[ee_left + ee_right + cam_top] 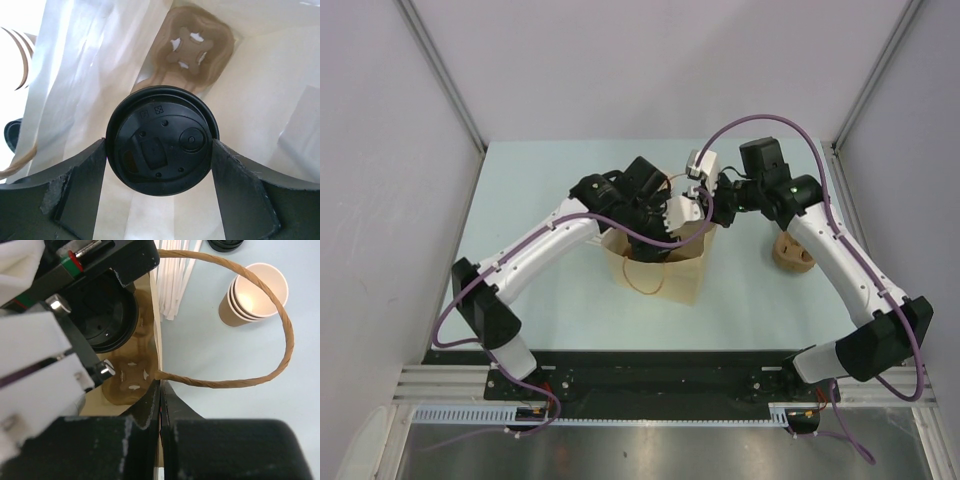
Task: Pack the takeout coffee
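The takeout coffee (162, 140) shows from above as a round black lid, its cup hidden beneath. My left gripper (160, 146) is shut on it, one finger on each side, holding it inside the open paper bag (75, 75) above a brown cup carrier (192, 50) on the bag's floor. In the top view the left gripper (665, 215) reaches into the bag (665, 275). My right gripper (160, 386) is shut on the bag's rim (156, 325) beside the twisted handle (280, 320). The lid (107, 315) also shows in the right wrist view.
A stack of lidless brown cups (255, 295) stands on the table right of the bag and shows in the right wrist view. White straws (175, 275) and a loose black lid (225, 244) lie beyond the bag. The two wrists sit close together over the bag.
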Available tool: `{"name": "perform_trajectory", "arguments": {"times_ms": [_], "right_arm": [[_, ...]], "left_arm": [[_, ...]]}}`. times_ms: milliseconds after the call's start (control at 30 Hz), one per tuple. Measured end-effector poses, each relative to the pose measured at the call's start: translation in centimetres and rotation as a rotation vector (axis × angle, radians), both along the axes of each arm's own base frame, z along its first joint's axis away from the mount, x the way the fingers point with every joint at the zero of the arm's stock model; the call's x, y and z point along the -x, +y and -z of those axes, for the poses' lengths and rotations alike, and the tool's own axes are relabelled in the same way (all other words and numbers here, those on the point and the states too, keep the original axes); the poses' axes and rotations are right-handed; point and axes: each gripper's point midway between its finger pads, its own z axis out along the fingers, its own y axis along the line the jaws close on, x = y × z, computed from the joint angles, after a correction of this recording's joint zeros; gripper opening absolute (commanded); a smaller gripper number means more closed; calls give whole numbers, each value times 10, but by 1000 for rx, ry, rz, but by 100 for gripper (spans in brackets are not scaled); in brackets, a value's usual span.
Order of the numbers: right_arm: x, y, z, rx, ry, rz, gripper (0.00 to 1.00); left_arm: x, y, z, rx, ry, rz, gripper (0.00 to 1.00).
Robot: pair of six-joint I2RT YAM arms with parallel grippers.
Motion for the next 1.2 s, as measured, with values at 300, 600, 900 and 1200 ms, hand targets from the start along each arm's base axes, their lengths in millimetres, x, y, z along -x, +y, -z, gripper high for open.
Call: {"name": "perform_trajectory", "arguments": {"times_ms": [300, 600, 900, 1200], "right_arm": [[2, 1, -22, -28, -34, -32, 0], [-9, -1, -45, -59, -73, -24, 0], [-1, 2, -14, -3, 69, -48, 0], [20, 11, -14, 64, 41, -49, 0]], "left_arm": [[16, -8, -47, 96, 66, 35, 70], [28, -11, -73, 149, 183, 76, 65], [12, -5, -41, 136, 155, 25, 50], [24, 19, -34, 148, -81, 54, 43]]}}
